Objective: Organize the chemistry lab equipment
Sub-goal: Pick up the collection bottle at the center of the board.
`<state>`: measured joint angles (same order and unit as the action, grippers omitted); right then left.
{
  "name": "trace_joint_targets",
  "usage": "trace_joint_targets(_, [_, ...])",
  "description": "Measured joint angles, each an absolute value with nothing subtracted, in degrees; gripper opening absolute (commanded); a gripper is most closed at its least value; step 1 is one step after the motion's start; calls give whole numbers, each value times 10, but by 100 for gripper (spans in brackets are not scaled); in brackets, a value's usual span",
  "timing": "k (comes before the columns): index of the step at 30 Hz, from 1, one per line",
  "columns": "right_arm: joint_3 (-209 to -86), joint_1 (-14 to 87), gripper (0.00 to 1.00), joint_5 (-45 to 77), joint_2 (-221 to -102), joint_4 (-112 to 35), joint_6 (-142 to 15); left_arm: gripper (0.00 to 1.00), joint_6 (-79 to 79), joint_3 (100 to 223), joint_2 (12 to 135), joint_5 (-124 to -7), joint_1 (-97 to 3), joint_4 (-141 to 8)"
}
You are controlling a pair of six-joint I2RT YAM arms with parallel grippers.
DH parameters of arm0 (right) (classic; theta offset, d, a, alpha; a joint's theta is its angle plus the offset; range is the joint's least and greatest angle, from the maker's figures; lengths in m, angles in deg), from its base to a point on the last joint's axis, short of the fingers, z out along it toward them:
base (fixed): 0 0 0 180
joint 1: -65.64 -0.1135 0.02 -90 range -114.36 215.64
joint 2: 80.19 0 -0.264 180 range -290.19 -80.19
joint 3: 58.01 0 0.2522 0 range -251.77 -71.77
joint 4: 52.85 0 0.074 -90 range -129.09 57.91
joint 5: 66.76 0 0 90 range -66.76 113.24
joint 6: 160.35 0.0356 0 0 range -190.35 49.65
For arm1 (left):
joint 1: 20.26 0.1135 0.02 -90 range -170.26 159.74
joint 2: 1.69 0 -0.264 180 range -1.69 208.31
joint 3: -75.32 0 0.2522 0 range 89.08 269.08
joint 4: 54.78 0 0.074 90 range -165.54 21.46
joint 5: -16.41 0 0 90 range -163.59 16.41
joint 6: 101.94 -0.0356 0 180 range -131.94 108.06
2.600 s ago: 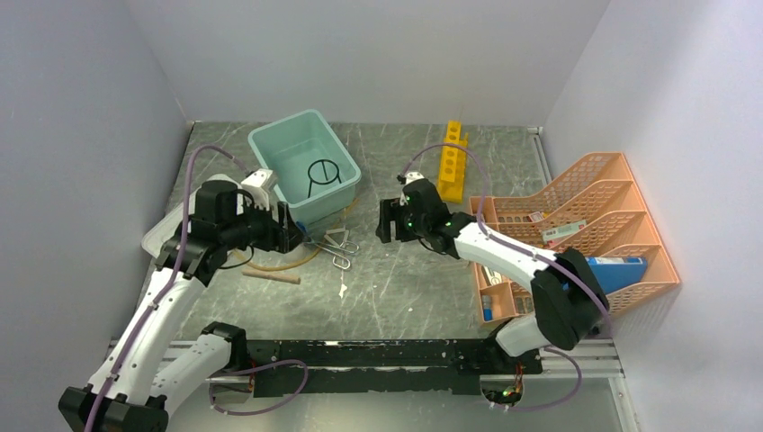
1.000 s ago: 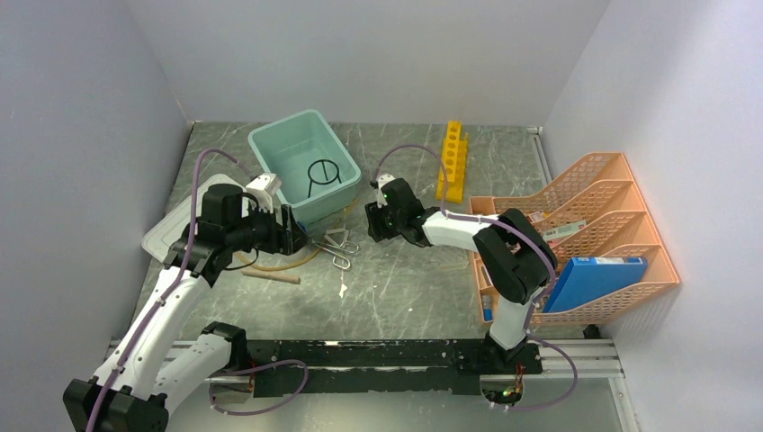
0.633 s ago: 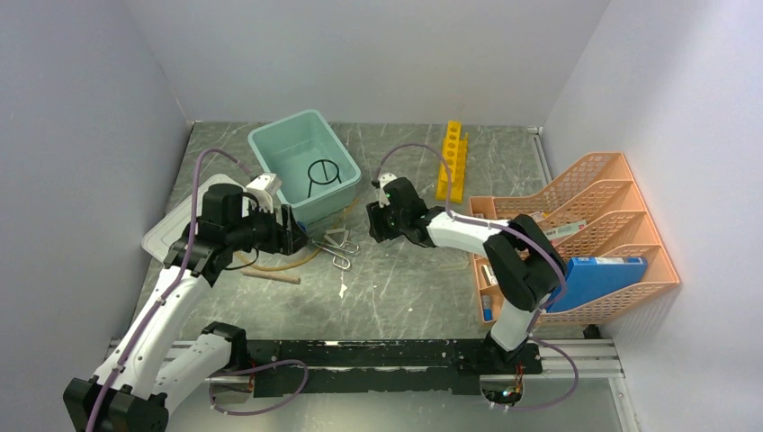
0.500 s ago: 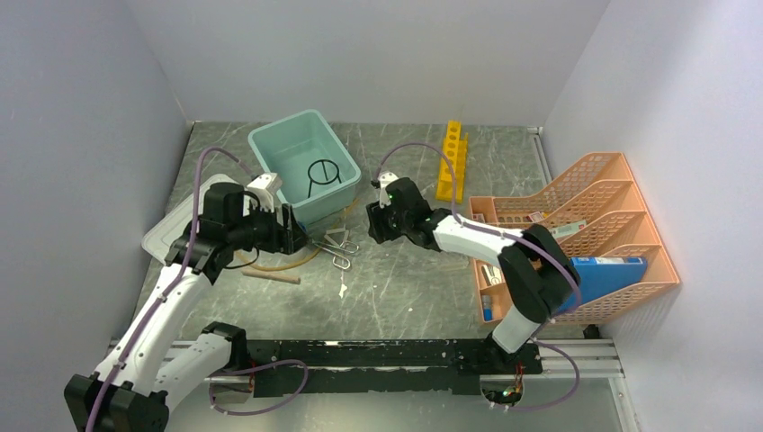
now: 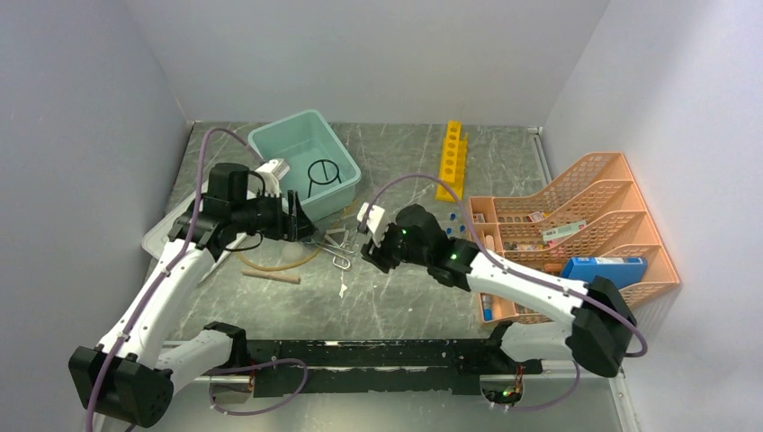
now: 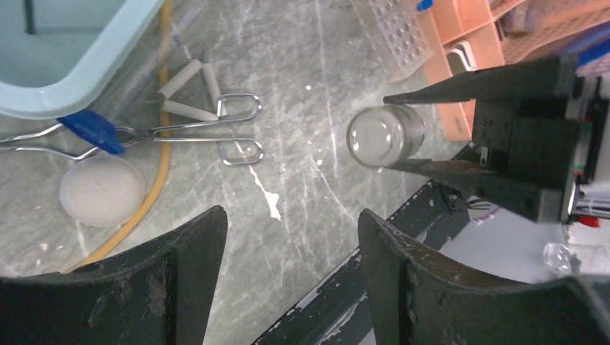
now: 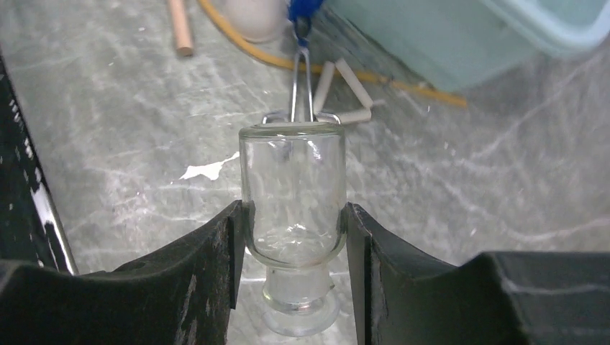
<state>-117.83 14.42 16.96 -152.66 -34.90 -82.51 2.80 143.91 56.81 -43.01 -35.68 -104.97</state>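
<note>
Grey veined stone surface point(image 5: 405, 297), right tool point(image 7: 291, 241) clamped on a clear cylindrical glass vial point(image 7: 291, 172), left tool point(image 6: 288, 248) spread apart and empty, silver wire tongs point(image 6: 194, 129) beneath.

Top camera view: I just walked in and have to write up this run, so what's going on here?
The right gripper is clamped on a small clear glass vessel, held above the table between the two arms. The left gripper is open and empty, pointed towards it beside the teal tub, which holds the black ring stand. Loose on the table lie tongs, a yellow hose and a wooden stick.
</note>
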Motion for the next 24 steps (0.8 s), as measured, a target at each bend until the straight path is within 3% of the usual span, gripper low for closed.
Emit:
trace_joint_targets(12, [-1194,80,0,148,-1466,-303,-1084,72,28,1450,579,-329,-369,-1053])
trace_joint_targets(24, [-1257,17,0,133,-1467,-221,-1278,77,11,1457,618,-293,-473,-1053])
